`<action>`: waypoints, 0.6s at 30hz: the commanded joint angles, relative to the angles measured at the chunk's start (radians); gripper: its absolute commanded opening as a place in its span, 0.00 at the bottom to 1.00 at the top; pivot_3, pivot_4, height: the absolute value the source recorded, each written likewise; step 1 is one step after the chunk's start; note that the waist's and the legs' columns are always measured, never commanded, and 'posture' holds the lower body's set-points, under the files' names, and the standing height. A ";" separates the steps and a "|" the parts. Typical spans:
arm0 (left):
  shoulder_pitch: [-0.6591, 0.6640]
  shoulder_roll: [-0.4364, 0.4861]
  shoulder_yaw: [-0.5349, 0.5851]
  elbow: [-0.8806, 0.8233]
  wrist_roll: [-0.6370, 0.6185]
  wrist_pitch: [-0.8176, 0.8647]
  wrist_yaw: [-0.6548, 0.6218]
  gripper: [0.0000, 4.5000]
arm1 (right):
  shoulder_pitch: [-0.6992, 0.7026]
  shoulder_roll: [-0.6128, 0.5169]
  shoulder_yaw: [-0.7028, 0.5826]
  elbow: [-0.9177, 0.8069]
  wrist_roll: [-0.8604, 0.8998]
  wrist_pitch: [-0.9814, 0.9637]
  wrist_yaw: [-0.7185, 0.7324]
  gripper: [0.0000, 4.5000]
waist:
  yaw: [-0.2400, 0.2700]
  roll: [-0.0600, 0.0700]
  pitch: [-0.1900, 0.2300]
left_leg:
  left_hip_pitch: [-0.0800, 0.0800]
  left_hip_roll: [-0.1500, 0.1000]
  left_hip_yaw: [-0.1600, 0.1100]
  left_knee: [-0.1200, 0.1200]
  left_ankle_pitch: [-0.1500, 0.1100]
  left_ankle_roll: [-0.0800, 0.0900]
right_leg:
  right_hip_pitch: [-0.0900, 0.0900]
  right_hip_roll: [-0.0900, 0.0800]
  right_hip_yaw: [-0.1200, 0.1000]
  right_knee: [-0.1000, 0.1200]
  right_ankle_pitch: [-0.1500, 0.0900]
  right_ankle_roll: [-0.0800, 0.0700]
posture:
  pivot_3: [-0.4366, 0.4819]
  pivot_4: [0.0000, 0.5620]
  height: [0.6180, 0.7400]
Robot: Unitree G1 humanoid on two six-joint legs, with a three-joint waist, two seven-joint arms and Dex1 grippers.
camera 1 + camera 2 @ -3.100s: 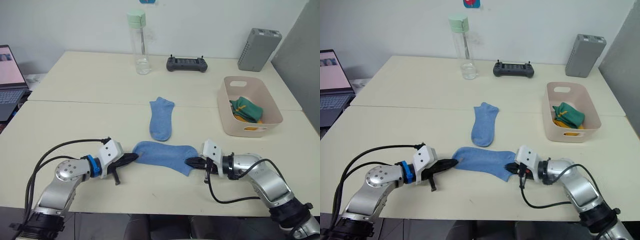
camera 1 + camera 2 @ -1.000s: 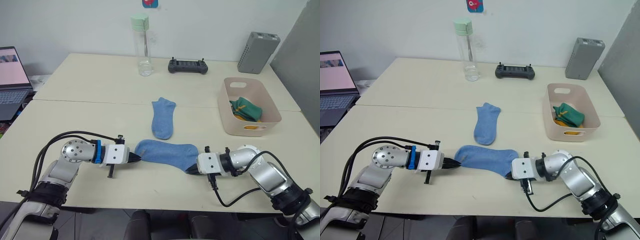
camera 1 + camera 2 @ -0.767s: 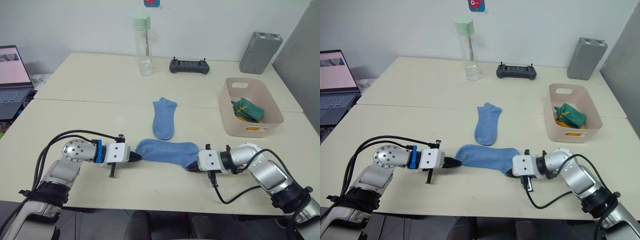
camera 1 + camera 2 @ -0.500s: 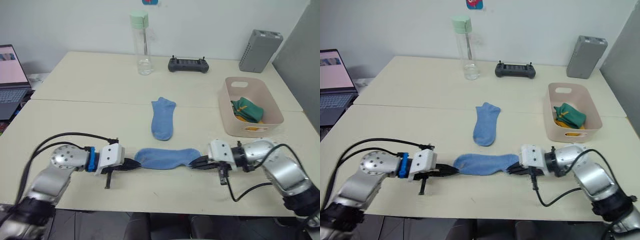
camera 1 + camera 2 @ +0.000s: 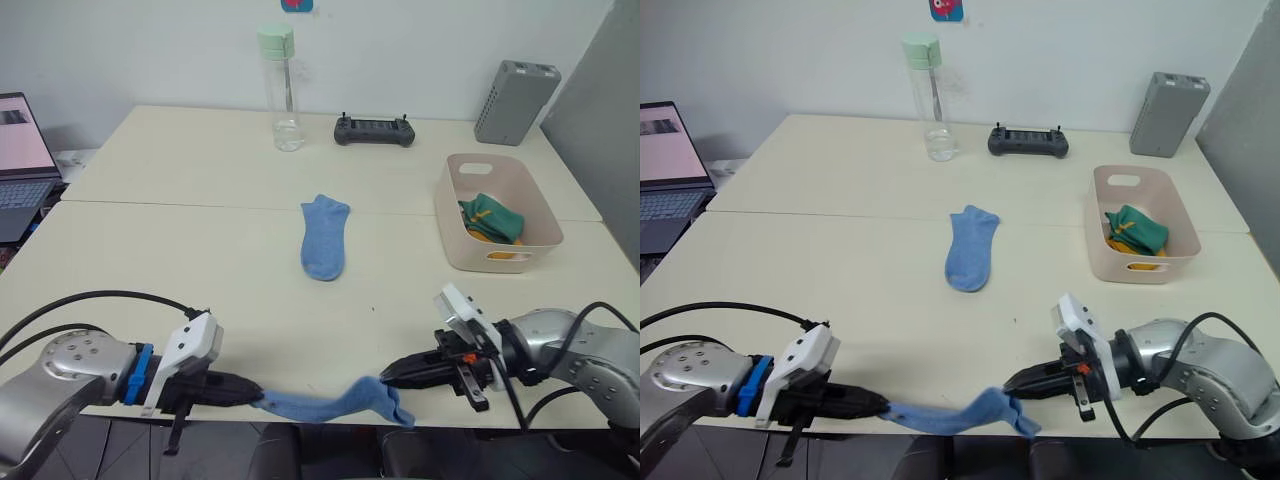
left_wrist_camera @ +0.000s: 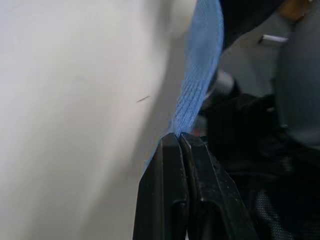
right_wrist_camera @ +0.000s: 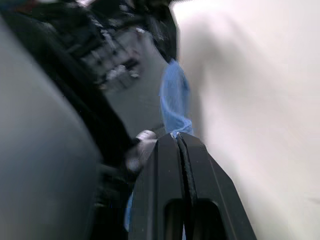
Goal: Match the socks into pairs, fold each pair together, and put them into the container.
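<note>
A light blue sock [image 5: 330,405] hangs stretched just past the table's near edge. My left gripper [image 5: 255,397] is shut on its left end, and my right gripper [image 5: 388,377] is shut on its right end. Both wrist views show the blue sock [image 6: 200,75] pinched between the shut fingers [image 7: 175,165]. The second light blue sock [image 5: 324,249] lies flat at mid-table, pointing away from me. At the right stands the pale pink container [image 5: 452,245], holding a dark green sock [image 5: 492,217] on top of a yellow one [image 5: 492,237].
At the back of the table stand a clear bottle with a green cap [image 5: 280,88], a black controller [image 5: 374,130] and a grey ribbed box [image 5: 515,102]. A laptop [image 5: 22,150] sits off the left edge.
Both grippers drew back toward me with the sock between them. It left the tabletop and now hangs sagging beyond the near edge. The other sock and the container stayed put.
</note>
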 commanded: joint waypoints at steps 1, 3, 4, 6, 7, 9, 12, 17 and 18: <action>-0.085 -0.022 -0.056 0.055 0.085 -0.056 0.016 0.00 | -0.032 0.023 0.012 0.076 -0.103 -0.103 -0.002 0.00 | -0.001 0.000 0.000 | -0.001 0.000 0.001 0.000 0.000 0.000 | -0.001 0.000 0.001 0.000 0.000 0.000 | 0.48 0.27 1.00; -0.144 -0.042 -0.086 0.091 0.112 -0.058 0.025 0.00 | -0.029 0.021 0.024 0.127 -0.172 -0.163 0.009 0.00 | -0.001 -0.001 0.000 | -0.001 0.000 0.003 0.002 0.000 0.000 | -0.001 0.000 0.002 0.001 0.001 0.001 | 0.48 0.27 1.00; -0.164 -0.046 -0.102 0.105 0.127 -0.065 0.018 0.00 | -0.027 0.023 0.027 0.145 -0.189 -0.179 0.015 0.00 | 0.000 -0.001 0.000 | -0.001 0.000 0.003 0.002 0.000 0.000 | -0.001 0.000 0.002 0.001 0.001 0.002 | 0.48 0.27 1.00; -0.198 -0.051 -0.136 0.146 0.172 -0.091 0.007 0.00 | -0.029 0.032 0.040 0.181 -0.236 -0.226 0.020 0.00 | -0.001 -0.001 0.000 | -0.002 0.000 0.003 0.002 0.000 0.000 | -0.001 0.000 0.001 0.001 0.002 0.002 | 0.48 0.27 1.00; -0.216 -0.056 -0.151 0.165 0.188 -0.099 0.004 0.00 | -0.034 0.037 0.046 0.196 -0.252 -0.240 0.023 0.00 | -0.001 -0.001 0.000 | -0.002 0.000 0.003 -0.001 0.000 0.000 | -0.001 0.000 0.001 0.001 0.001 0.002 | 0.48 0.27 1.00; -0.261 -0.075 -0.181 0.205 0.220 -0.115 0.007 0.00 | -0.052 0.057 0.052 0.231 -0.285 -0.268 0.016 0.00 | 0.000 -0.001 0.000 | -0.004 0.000 0.003 -0.004 0.000 0.000 | -0.001 0.002 0.001 0.002 0.004 0.005 | 0.48 0.27 1.00; -0.332 -0.113 -0.220 0.263 0.265 -0.145 0.014 0.00 | -0.080 0.084 0.058 0.282 -0.328 -0.293 0.009 0.00 | -0.002 -0.001 0.000 | -0.004 0.001 0.001 -0.006 0.000 0.000 | -0.002 0.004 0.000 0.003 0.004 0.004 | 0.48 0.27 1.00; -0.421 -0.167 -0.254 0.351 0.338 -0.214 0.021 0.00 | -0.093 0.104 0.061 0.311 -0.357 -0.299 0.020 0.00 | -0.001 -0.001 0.000 | -0.005 0.001 0.000 -0.006 0.000 0.000 | -0.001 0.005 0.000 0.003 0.004 0.004 | 0.48 0.27 1.00; -0.436 -0.173 -0.259 0.365 0.347 -0.223 0.016 0.00 | -0.096 0.106 0.059 0.313 -0.360 -0.298 0.019 0.00 | -0.001 -0.001 0.000 | -0.005 0.001 0.000 -0.006 0.000 0.000 | 0.000 0.005 0.000 0.003 0.004 0.005 | 0.48 0.27 1.00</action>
